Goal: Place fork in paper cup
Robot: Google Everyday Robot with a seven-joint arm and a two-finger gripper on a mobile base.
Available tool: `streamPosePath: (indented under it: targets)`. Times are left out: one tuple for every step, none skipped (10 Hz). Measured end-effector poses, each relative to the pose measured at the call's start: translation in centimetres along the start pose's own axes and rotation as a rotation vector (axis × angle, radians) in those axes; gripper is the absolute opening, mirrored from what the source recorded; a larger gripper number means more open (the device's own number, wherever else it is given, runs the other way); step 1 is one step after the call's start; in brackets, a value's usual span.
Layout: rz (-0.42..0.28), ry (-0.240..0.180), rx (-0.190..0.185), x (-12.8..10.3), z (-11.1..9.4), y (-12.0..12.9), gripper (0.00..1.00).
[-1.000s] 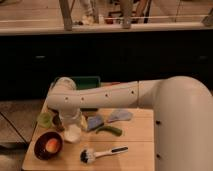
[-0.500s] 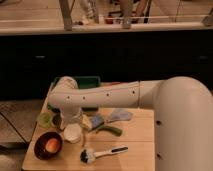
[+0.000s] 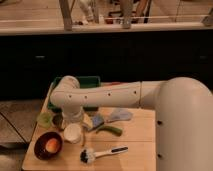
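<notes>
The paper cup (image 3: 72,133) is small, off-white and round, standing on the wooden table (image 3: 140,145) at front left. My gripper (image 3: 73,118) hangs from the white arm directly above the cup's mouth, close to its rim. A thin pale sliver (image 3: 84,137) slants down by the cup's right side; it may be the fork, but I cannot tell for sure. The rest of the fork is hidden by the gripper.
A dark brown bowl (image 3: 48,145) with orange inside sits left of the cup. A pale green cup (image 3: 44,119) stands behind it. A dish brush (image 3: 102,153) lies in front. Blue cloths (image 3: 119,115) and a green item (image 3: 111,130) lie to the right. A green bin (image 3: 92,81) stands behind.
</notes>
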Motion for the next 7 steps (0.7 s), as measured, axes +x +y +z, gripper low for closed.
streamPosePath:
  targets:
    - [-0.004,0.000,0.004,0.11,0.03,-0.09,0.80]
    - [-0.008,0.000,0.006,0.19,0.03,-0.18,0.80]
    - [-0.010,0.000,0.005,0.25,0.05,-0.17,0.80]
    - [-0.010,0.000,0.005,0.25,0.05,-0.16,0.80]
    - [-0.010,0.000,0.005,0.24,0.06,-0.17,0.80]
    - [-0.010,0.000,0.005,0.24,0.06,-0.18,0.80]
    - [-0.010,-0.001,0.005,0.24,0.06,-0.16,0.80]
